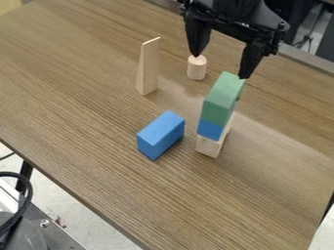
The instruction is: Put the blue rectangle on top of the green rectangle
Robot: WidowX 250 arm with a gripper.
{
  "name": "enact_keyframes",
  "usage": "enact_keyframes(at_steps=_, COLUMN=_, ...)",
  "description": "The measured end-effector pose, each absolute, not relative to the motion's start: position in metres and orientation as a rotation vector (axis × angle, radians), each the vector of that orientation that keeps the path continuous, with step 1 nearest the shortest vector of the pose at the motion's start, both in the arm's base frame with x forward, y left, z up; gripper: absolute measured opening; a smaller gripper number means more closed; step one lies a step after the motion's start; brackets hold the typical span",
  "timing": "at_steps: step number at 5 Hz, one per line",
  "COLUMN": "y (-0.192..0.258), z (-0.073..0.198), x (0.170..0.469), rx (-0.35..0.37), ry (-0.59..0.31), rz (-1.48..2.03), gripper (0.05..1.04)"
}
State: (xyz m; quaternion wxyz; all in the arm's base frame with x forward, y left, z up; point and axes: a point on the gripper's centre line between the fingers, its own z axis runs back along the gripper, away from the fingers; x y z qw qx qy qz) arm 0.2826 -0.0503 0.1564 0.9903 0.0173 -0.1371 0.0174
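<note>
The black gripper hangs at the upper right with its two fingers spread wide, holding nothing. Its right fingertip is near the far end of the green rectangle; whether they touch I cannot tell. That green block tops a stack, lying on a blue block, with a bare wood block at the bottom. Left of the stack, a separate blue rectangle rests directly on the table.
Behind the blocks stand a tall thin wooden wedge and a small wooden cylinder. The brown table has its near edge running diagonally from the left side to the bottom.
</note>
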Motion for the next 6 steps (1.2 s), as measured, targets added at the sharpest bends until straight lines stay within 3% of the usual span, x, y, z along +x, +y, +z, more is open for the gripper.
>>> enact_keyframes(at_steps=3, y=-0.017, z=0.121, x=0.274, rx=0.063, ry=-0.157, rz=0.101, gripper=1.000)
enact_keyframes(at_steps=6, y=0.017, z=0.090, x=0.263, rx=0.011, ry=0.027, rz=0.017, gripper=1.000)
